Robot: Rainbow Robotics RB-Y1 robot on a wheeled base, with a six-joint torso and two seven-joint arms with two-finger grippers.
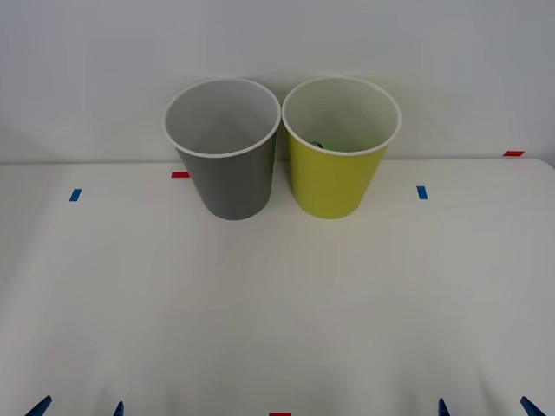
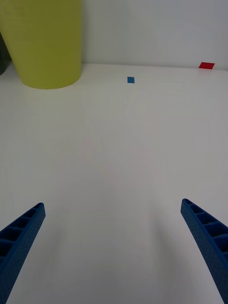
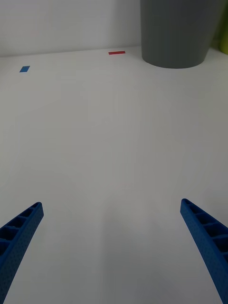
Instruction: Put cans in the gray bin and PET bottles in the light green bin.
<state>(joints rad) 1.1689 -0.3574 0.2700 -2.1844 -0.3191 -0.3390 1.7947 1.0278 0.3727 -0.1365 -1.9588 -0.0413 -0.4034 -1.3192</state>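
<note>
While the gray bin [image 1: 224, 152] stood upright at the back of the white table [image 1: 260, 312], the green bin [image 1: 340, 149] stood just to its right, rims close or touching. Low inside the green bin, against its near wall, a bit of green and black showed, apparently the bottle [image 1: 319, 144]. The left gripper [image 1: 78, 407] hung at the table's near edge, well in front of the gray bin and to its left, jaws wide and holding nothing. The right gripper [image 1: 486, 406] hung likewise to the right, jaws wide, nothing between them. Blue tape [image 1: 75, 195] and red tape [image 1: 180, 174] lay left of the gray bin
</note>
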